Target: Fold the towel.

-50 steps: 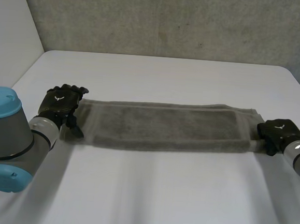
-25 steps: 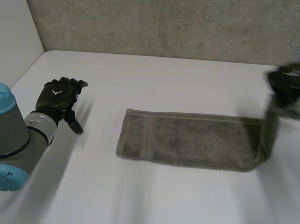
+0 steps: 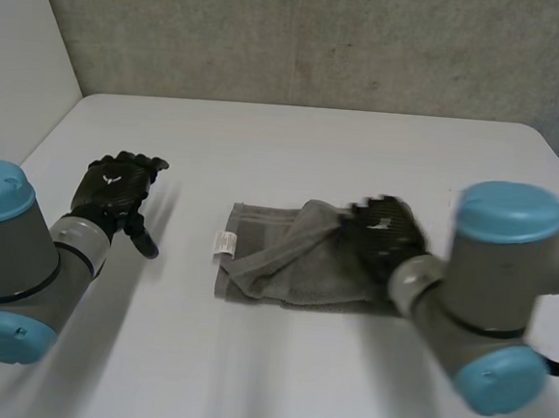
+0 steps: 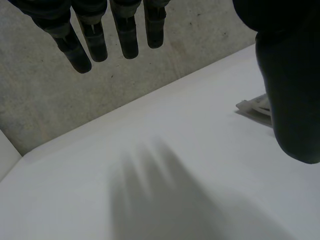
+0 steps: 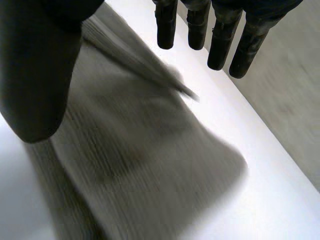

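Towel [image 3: 285, 268], grey, lies bunched near the middle of the white table [image 3: 313, 154], slightly toward the robot's right. One layer is folded over on top and sits crooked, forming a raised diagonal ridge. The towel's left end lies flat, with a small white label [image 3: 223, 244] showing on it.

Right hand [image 3: 384, 235]: over the right-hand part of the towel, at the folded-over layer. In the right wrist view the fingers [image 5: 220, 45] are straight and spread away from the thumb [image 5: 40, 75], with the cloth lying below the palm. Nothing is pinched between thumb and fingers, so this hand has no hold on the cloth. Whether the fingertips touch the towel cannot be told.

Left hand [image 3: 115, 188]: well apart from the towel, off its left end, above bare table. In the left wrist view its fingers [image 4: 95, 35] hang straight and relaxed, the thumb [image 4: 292, 90] stands clear of them, and it holds nothing.

Rough grey wall [image 3: 322, 38] stands behind the far edge of the table.
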{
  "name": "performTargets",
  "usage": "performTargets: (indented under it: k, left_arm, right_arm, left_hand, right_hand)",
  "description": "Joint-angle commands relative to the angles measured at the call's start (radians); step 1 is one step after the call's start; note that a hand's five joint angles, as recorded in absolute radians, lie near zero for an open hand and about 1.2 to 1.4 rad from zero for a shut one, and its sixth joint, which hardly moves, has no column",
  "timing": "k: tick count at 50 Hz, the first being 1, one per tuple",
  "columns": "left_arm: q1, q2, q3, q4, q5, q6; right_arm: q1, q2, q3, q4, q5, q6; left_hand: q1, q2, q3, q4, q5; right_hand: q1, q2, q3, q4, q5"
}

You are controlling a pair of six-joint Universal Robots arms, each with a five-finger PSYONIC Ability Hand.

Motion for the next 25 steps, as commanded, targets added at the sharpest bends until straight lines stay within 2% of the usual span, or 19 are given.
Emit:
performTargets:
  k: [1, 3, 8, 11, 13, 14, 17, 18, 19, 21, 25]
  left_arm:
    - [-0.009, -0.007, -0.001, 0.001, 0.000, 0.003]
    - [-0.012, -0.008, -0.001, 0.001, 0.002, 0.003]
    - [-0.021, -0.008, -0.001, 0.001, -0.001, 0.003]
    - [-0.061, -0.001, 0.007, -0.001, 0.009, 0.001]
    - [-0.130, -0.001, 0.043, 0.001, 0.011, -0.002]
    - [-0.130, -0.001, 0.043, 0.001, 0.011, -0.002]
    - [-0.215, -0.011, 0.109, -0.010, 0.006, -0.020]
    - [-0.254, -0.022, 0.143, -0.012, 0.006, -0.037]
    - [-0.254, -0.022, 0.143, -0.012, 0.006, -0.037]
    - [-0.320, -0.089, 0.215, -0.013, 0.008, -0.058]
    - [-0.383, -0.175, 0.307, -0.025, 0.005, -0.057]
  right_arm:
    - [-0.193, -0.076, 0.199, -0.052, -0.106, 0.000]
    - [-0.238, -0.076, 0.252, -0.067, -0.148, 0.003]
    - [-0.262, -0.076, 0.302, -0.107, -0.159, 0.004]
    - [-0.265, -0.087, 0.322, -0.132, -0.156, 0.004]
    - [-0.263, -0.104, 0.329, -0.138, -0.158, 0.006]
    - [-0.263, -0.104, 0.329, -0.138, -0.158, 0.006]
    - [-0.260, -0.142, 0.348, -0.149, -0.164, 0.033]
    - [-0.260, -0.156, 0.354, -0.159, -0.165, 0.067]
    - [-0.259, -0.165, 0.361, -0.174, -0.167, 0.103]
    - [-0.257, -0.174, 0.371, -0.190, -0.167, 0.139]
    - [-0.255, -0.191, 0.389, -0.214, -0.167, 0.171]
  left_hand:
    - [-0.078, -0.085, -0.066, -0.086, -0.215]
    - [-0.081, -0.088, -0.069, -0.089, -0.218]
    - [-0.078, -0.085, -0.066, -0.086, -0.215]
    - [-0.078, -0.085, -0.066, -0.086, -0.215]
    - [-0.078, -0.085, -0.066, -0.086, -0.215]
    - [-0.078, -0.085, -0.066, -0.086, -0.215]
    - [-0.078, -0.085, -0.066, -0.086, -0.215]
    - [-0.078, -0.085, -0.066, -0.086, -0.215]
    - [-0.078, -0.085, -0.066, -0.086, -0.215]
    - [-0.072, -0.079, -0.060, -0.080, -0.209]
    - [-0.066, -0.073, -0.055, -0.074, -0.203]
  right_hand:
    - [-0.061, -0.070, -0.070, -0.080, -0.057]
    - [0.031, 0.022, 0.023, 0.012, 0.035]
    - [0.081, 0.072, 0.073, 0.062, 0.085]
    - [0.084, 0.075, 0.076, 0.065, 0.088]
    - [0.084, 0.075, 0.076, 0.065, 0.088]
    - [0.084, 0.075, 0.076, 0.065, 0.088]
    - [0.070, 0.060, 0.061, 0.051, 0.074]
    - [0.061, 0.052, 0.052, 0.042, 0.065]
    - [0.058, 0.049, 0.049, 0.039, 0.062]
    - [0.055, 0.046, 0.046, 0.036, 0.059]
    - [0.058, 0.049, 0.049, 0.039, 0.062]
